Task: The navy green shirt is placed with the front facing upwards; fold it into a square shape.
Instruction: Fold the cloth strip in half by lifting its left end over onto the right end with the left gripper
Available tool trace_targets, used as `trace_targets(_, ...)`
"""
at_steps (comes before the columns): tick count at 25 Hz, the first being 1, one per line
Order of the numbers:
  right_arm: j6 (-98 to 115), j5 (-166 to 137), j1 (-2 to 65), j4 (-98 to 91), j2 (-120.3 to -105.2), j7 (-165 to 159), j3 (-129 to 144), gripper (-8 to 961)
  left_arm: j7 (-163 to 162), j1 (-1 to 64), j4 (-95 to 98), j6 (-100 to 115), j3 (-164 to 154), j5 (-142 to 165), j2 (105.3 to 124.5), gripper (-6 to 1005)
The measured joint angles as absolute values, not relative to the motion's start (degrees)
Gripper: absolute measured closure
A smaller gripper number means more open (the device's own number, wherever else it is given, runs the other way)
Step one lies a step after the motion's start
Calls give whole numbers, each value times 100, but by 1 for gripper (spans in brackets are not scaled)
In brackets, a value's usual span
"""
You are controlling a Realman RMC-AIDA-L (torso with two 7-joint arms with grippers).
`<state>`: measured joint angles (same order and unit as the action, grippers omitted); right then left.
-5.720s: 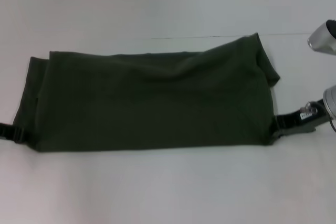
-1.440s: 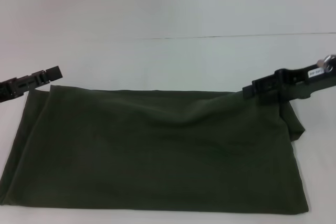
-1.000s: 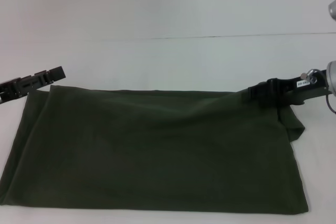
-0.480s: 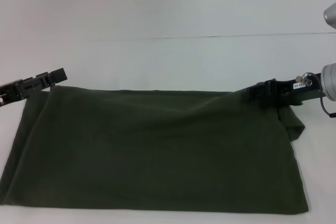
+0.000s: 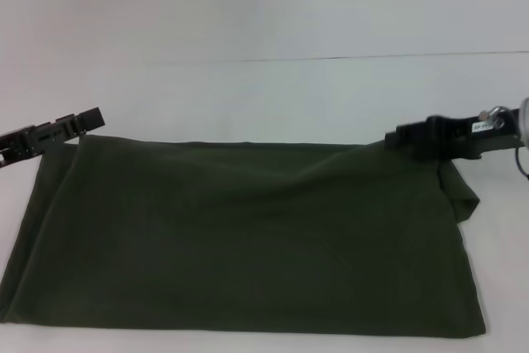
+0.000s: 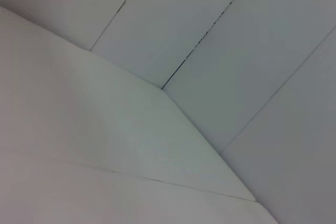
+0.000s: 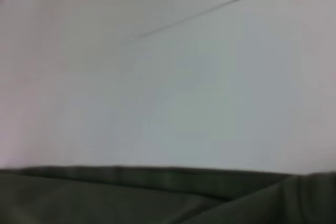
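The navy green shirt point(image 5: 248, 237) lies as a long, plain dark olive rectangle across the near part of the white table point(image 5: 264, 97); no lettering shows. A loose flap hangs out at its right end point(image 5: 464, 200). My left gripper point(image 5: 89, 118) hovers just beyond the shirt's far left corner, apart from the cloth. My right gripper point(image 5: 397, 138) sits at the far right corner, where the fabric rises into a small peak; whether it touches is unclear. The right wrist view shows the shirt's far edge point(image 7: 131, 198) against the table. The left wrist view shows only white surfaces.
A thin dark seam point(image 5: 347, 58) runs across the white table beyond the shirt. The shirt's near edge lies close to the bottom of the head view.
Since 5.7 s ago the shirt has shifted much closer to me, and both grippers have gone from its near corners to its far corners. In the last half second the right gripper rose slightly.
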<state>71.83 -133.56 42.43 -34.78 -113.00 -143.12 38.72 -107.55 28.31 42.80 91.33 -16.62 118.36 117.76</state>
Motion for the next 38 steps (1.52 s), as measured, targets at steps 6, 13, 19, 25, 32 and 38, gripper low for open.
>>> trace_targets(6, 7788, -12069, 3760, -3556, -11133, -13733, 3590, 263, -11122, 2852, 4366, 9250, -1661, 11877, 11667, 167)
trace_targets(13, 8321, -10781, 3226, -3329, -11330, -12398, 3358, 263, -12066, 3083, 4939, 9614, -1759, 12943, 11431, 167)
trace_targets(19, 8374, -10725, 3210, -3196, -11593, -11715, 3349, 263, -12904, 3458, 5387, 9565, -2214, 14339, 11312, 167)
trace_targets(25, 8267, -10676, 3210, -3185, -11728, -11289, 3292, 263, -13293, 3507, 5596, 9039, -2746, 14620, 11421, 167)
trace_targets(32, 8146, -10647, 3193, -3173, -11726, -11300, 3210, 263, -13801, 3488, 5918, 8746, -3411, 15268, 11563, 167)
trace_targets(38, 8122, -10643, 3199, -3172, -11730, -11312, 3206, 263, -13951, 3492, 6084, 8509, -3522, 15620, 11689, 167)
